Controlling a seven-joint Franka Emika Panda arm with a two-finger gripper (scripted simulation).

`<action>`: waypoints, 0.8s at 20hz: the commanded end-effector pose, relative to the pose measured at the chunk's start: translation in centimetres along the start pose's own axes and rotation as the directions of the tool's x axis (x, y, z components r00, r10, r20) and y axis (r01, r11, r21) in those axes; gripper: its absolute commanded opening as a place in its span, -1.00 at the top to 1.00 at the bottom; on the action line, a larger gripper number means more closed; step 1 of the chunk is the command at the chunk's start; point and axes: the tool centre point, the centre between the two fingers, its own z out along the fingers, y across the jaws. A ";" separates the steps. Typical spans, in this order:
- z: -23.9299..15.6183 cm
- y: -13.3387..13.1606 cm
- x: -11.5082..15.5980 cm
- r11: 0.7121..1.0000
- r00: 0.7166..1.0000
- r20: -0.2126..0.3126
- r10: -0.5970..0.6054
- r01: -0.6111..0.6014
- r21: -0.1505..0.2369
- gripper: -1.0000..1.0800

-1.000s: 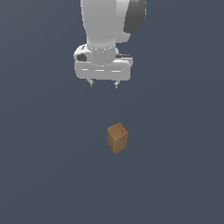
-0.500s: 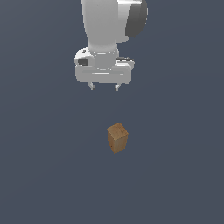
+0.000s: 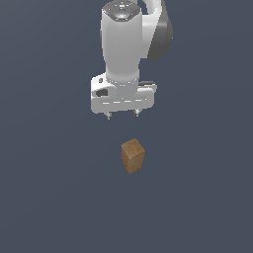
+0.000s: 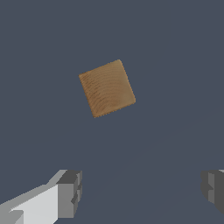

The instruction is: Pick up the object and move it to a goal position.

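Counts: 1 block, 1 arm, 1 hand, 2 fingers.

One brown wood-grain block [image 3: 132,155], the only loose item on the one plain dark surface [image 3: 44,197]; same single block in the wrist view [image 4: 107,88]. One white arm [image 3: 129,42] carrying one hand [image 3: 123,114]. Two fingers: both tips poke out under the hand in the exterior view, and the wrist view shows two as well, one [image 4: 69,194] and the other cut off at the picture's edge [image 4: 213,187]. No second block or other item in either view.
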 end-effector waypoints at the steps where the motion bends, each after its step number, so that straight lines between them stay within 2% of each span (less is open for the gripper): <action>1: 1.3 -0.5 1.8 0.997 0.997 -0.003 -0.072 0.072 -0.001 -0.92; 8: 4.9 -1.7 5.8 0.970 0.970 -0.013 -0.241 0.241 0.001 -0.92; 16: 7.3 -2.6 7.9 0.942 0.942 -0.022 -0.336 0.336 0.004 -0.92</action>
